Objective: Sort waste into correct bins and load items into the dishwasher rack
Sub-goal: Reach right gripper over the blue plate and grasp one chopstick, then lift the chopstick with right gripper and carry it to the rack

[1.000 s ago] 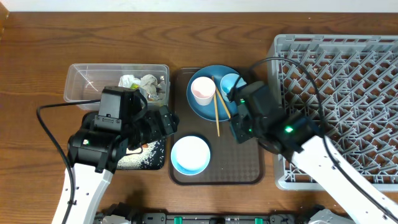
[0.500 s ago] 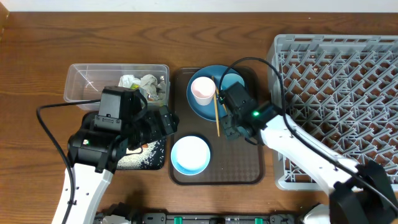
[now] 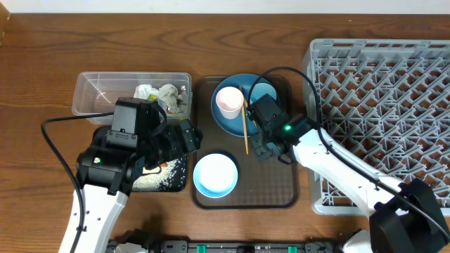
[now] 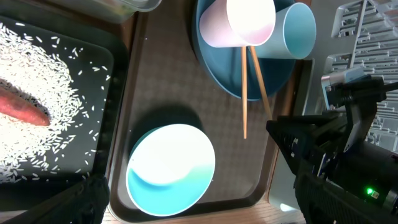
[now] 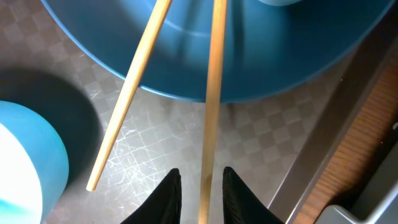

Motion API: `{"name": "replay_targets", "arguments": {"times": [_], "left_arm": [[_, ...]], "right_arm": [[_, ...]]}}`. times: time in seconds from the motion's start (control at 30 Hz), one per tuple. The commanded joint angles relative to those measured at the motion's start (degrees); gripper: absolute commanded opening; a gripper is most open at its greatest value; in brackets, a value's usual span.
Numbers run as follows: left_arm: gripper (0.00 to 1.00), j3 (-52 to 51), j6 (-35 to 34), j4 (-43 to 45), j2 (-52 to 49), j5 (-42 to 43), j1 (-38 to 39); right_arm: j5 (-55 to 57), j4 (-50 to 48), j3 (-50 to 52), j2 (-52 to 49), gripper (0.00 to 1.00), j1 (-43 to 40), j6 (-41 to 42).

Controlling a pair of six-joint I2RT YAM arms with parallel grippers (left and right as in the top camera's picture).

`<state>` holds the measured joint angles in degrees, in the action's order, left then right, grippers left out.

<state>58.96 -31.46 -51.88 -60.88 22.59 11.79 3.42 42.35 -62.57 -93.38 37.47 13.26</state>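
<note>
The brown wooden table (image 3: pixel 42 70) carries a large square grey plastic lattice rack (image 3: pixel 394 91) on the right. A brown rectangular serving tray (image 3: pixel 281 190) lies in the middle. On the left are a clear plastic rectangular tub (image 3: pixel 95 95) and, nearer the robot, a shallow black rectangular tray (image 4: pixel 99 124).

A large round blue plate (image 3: pixel 228 123) sits at the far end of the serving tray, and a white-and-light-blue bowl (image 3: pixel 215 175) stands at the near end. On the plate, side by side, are a pinkish-white cup (image 3: pixel 229 102) and a smaller light-blue cup (image 3: pixel 264 91). 2 thin wooden chopsticks (image 3: pixel 245 130) slant off the plate's rim onto the serving tray.

Crumpled white paper wads (image 3: pixel 165 95) fill the tub's right end. An orange carrot (image 4: pixel 22 109) and loose white rice grains (image 4: pixel 50 68) lie in the black tray.

The right claw (image 5: pixel 200 198) hangs low over the serving tray just off the plate. Its 2 fingers are apart, with 1 chopstick running between them and a gap on either side. The other chopstick lies to its left, toward the bowl.

The left claw (image 3: pixel 188 137) hovers where the black tray meets the serving tray. It is spread wide and empty, and the bowl is off to its right.
</note>
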Motion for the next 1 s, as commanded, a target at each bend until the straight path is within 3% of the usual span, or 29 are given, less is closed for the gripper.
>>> {"name": "replay_targets", "arguments": {"times": [0.0,0.17,0.33,0.47,0.73,0.83,0.97], "left_arm": [[0.98,0.4,0.4,0.0,-0.1,0.5,0.2],[0.98,0.4,0.4,0.0,-0.1,0.5,0.2],[0.98,0.4,0.4,0.0,-0.1,0.5,0.2],[0.98,0.4,0.4,0.0,-0.1,0.5,0.2],[0.98,0.4,0.4,0.0,-0.1,0.5,0.2],[0.98,0.4,0.4,0.0,-0.1,0.5,0.2],[0.98,0.4,0.4,0.0,-0.1,0.5,0.2]], "right_arm": [[1.1,-0.2,0.4,-0.5,0.23,0.5,0.4],[1.1,-0.1,0.7,-0.5,0.14,0.5,0.5],[1.1,-1.3,2.4,-0.5,0.23,0.5,0.4],[1.1,-3.2,4.2,-0.5,0.24,0.5,0.4],[1.0,-3.1,4.2,-0.5,0.13,0.4,0.4],[1.0,-2.9,4.2,-0.5,0.01,0.4,0.4],[-0.5,-2.8,4.1,0.2,0.01,0.4,0.4]]}}
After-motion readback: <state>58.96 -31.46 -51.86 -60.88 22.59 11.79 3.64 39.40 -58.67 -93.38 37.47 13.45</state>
